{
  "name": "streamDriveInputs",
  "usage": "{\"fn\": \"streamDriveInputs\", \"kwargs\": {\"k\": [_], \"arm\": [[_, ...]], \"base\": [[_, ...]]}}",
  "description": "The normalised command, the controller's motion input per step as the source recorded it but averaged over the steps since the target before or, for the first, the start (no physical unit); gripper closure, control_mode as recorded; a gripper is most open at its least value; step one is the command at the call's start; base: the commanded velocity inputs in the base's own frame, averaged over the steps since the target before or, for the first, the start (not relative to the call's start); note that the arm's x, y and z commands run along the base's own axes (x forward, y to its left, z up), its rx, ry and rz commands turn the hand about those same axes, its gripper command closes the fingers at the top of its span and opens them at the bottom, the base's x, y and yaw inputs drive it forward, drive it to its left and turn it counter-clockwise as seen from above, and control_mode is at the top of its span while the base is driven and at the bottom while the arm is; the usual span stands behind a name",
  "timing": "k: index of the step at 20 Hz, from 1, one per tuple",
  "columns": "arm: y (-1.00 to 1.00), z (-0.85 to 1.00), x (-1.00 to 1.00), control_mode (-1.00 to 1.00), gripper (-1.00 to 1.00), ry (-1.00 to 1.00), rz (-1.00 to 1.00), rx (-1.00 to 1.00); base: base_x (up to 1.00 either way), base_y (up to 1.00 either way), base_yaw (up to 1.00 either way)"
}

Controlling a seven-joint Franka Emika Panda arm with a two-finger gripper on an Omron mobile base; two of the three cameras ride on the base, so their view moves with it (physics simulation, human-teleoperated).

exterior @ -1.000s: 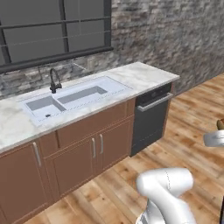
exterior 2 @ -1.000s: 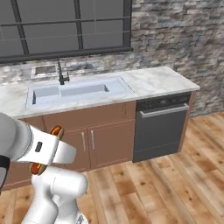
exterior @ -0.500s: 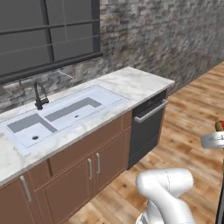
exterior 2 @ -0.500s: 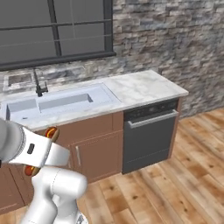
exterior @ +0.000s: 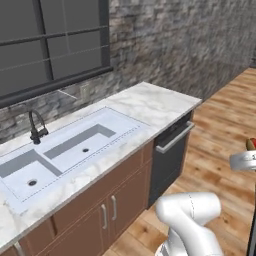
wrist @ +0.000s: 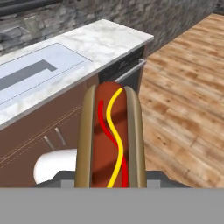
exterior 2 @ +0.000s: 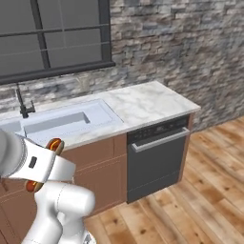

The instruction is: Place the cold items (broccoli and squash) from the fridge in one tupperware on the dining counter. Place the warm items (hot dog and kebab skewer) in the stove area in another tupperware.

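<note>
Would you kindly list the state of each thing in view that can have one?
hot dog: held up off the floor, lengthwise in the hand view, above the gripper
dishwasher: door closed
cabinet doors: closed
faucet: no water running
sink: basins empty

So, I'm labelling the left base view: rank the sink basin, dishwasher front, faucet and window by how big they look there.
Largest to smallest:
1. Window, cut by the frame's edge.
2. Sink basin.
3. Dishwasher front, seen at an angle, so it looks narrower than it is.
4. Faucet.
</note>
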Motion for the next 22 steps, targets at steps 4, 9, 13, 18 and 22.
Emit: {"fn": "streamDriveInputs", "kwargs": {"k": [4, 9, 13, 18, 22], "arm": [[0.00, 0.00, 0.00, 1.00, 1.00, 0.00, 0.00, 0.00], [0.00, 0.00, 0.00, 1.00, 1.00, 0.00, 0.00, 0.00], [0.00, 0.00, 0.00, 1.00, 1.00, 0.00, 0.00, 0.00], [0.00, 0.00, 0.00, 1.00, 1.00, 0.00, 0.00, 0.00], [0.00, 0.00, 0.00, 1.00, 1.00, 0.00, 0.00, 0.00]], "base": [[0.68, 0.00, -0.13], [0.69, 0.00, -0.13], [0.70, 0.00, -0.12], [0.69, 0.00, -0.11], [0.64, 0.00, -0.07]]}}
